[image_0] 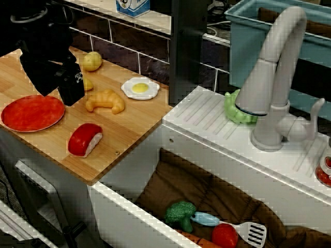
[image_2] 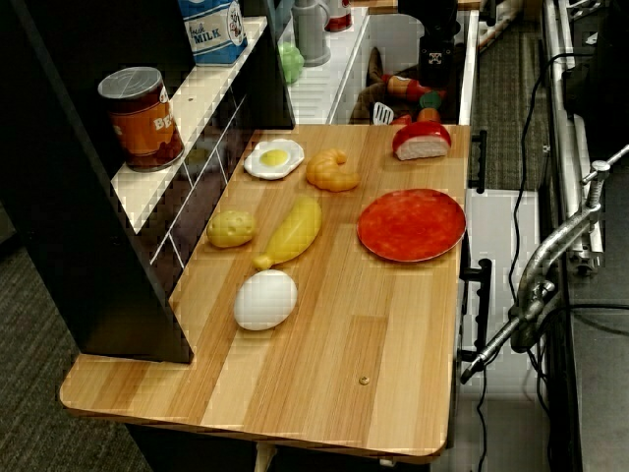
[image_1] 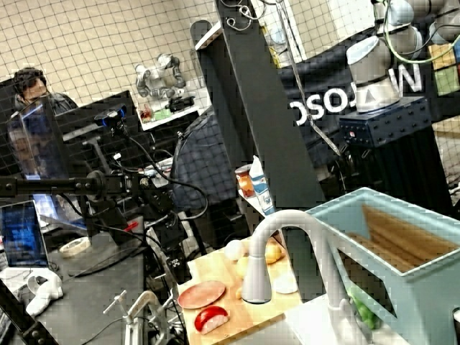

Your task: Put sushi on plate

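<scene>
The sushi (image_0: 85, 139) lies on the wooden counter (image_0: 124, 129), at about four o'clock from the plate (image_0: 32, 112) and apart from it. The dark gripper (image_0: 70, 93) hangs roughly above the sushi, left of the croissant (image_0: 106, 101); whether its jaws are parted cannot be told, nothing visibly held.

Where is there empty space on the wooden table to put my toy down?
The biggest bare patch of the wooden counter is the end past the white egg and the plate. A small strip lies between the plate and banana. It's crowded around the croissant, fried egg and sushi.
</scene>
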Controlling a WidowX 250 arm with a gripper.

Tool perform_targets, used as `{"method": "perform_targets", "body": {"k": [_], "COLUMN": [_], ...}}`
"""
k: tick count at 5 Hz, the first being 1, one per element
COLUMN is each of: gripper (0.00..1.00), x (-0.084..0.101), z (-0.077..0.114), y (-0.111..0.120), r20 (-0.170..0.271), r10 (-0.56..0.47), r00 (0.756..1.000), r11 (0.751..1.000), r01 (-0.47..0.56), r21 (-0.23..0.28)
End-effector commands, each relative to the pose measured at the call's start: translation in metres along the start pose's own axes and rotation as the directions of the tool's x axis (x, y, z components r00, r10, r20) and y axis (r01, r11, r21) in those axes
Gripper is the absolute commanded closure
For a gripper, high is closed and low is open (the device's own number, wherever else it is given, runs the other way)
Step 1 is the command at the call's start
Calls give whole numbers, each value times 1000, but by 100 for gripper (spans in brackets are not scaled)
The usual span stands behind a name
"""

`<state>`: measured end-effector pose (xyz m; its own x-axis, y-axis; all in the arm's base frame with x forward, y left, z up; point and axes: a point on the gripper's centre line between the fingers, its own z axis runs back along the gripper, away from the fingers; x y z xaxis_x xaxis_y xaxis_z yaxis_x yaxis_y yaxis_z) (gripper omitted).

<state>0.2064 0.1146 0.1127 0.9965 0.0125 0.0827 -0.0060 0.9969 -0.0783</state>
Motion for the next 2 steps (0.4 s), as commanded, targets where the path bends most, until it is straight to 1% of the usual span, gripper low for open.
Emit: {"method": "perform_targets", "body": {"k": [1, 2], "gripper": [0, 0], "x": [0, -2], "z": [0, -12], "y": [0, -2], "r20": [0, 14], "r10": [0, 1], "r00": [1000, 1000], "r11": [1000, 1000], "r01": [0, -1], "r21": [0, 22]}}
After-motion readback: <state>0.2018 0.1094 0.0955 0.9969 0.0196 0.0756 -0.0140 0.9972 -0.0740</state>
